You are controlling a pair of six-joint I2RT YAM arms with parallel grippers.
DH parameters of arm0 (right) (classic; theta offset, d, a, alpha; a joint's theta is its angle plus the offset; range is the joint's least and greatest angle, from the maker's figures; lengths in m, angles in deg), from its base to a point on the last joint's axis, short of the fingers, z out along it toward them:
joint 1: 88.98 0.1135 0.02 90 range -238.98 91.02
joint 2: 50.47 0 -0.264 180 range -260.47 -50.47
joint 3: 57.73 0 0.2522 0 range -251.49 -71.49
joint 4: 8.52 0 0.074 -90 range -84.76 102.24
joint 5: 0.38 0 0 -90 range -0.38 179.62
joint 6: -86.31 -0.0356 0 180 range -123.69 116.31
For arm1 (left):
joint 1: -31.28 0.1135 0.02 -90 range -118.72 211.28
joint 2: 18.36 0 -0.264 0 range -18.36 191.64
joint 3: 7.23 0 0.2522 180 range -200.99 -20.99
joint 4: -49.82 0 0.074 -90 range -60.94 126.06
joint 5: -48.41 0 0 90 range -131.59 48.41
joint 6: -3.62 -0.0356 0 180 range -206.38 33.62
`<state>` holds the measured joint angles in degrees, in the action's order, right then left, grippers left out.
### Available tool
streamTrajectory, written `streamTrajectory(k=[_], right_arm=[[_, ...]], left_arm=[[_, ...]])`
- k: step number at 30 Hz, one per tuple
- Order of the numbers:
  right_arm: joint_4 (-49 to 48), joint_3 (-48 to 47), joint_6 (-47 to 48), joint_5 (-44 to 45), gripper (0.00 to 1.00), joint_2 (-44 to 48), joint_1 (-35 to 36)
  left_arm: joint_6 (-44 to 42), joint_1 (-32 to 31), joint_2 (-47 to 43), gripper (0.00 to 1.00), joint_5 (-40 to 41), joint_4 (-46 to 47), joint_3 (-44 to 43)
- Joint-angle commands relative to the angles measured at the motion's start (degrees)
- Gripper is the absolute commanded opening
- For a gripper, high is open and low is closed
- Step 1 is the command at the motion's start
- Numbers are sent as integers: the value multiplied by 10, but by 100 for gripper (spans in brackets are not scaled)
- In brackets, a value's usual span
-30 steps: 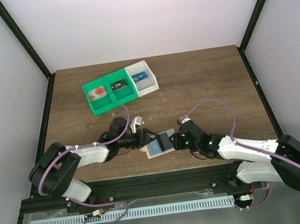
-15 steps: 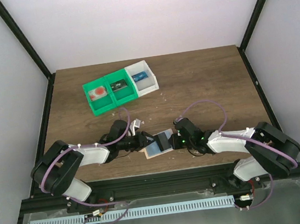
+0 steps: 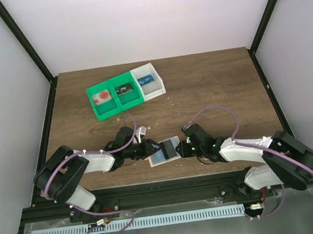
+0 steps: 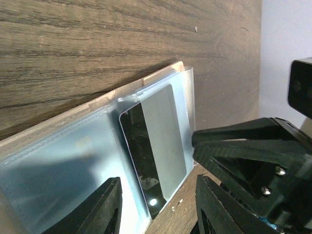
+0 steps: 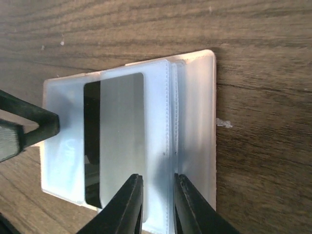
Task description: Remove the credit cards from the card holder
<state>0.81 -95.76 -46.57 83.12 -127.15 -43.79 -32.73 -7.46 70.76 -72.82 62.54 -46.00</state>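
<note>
Top view: card holder (image 3: 164,152) lies on the worktop (image 3: 210,87) between left pincer (image 3: 151,149) and right pincer (image 3: 179,147). Bins (image 3: 124,90) are well apart, no obstruction.
Left wrist: pincer about half open, holding nothing.
Right wrist: pincer nearly closed over clear sleeve (image 5: 161,122); grip can't tell. Card (image 5: 114,136) is in the holder, not yet out.
I judge: extraction step. Next req. pinning holder, pinching card only.

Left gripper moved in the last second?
Yes. The left gripper has shifted slightly toward the near edge, farther from the green bins, over the card holder.
</note>
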Motion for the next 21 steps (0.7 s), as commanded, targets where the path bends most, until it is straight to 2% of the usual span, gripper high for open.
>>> streamTrajectory(k=[1, 13, 21], right_arm=[[58, -27, 5, 10, 20, 44, 1], [5, -43, 21, -18, 12, -19, 1], [-9, -12, -1, -16, 9, -30, 1]], left_arm=[[-2, -3, 7, 44, 20, 4, 4], [12, -4, 7, 41, 27, 9, 13], [24, -8, 7, 41, 21, 26, 18]])
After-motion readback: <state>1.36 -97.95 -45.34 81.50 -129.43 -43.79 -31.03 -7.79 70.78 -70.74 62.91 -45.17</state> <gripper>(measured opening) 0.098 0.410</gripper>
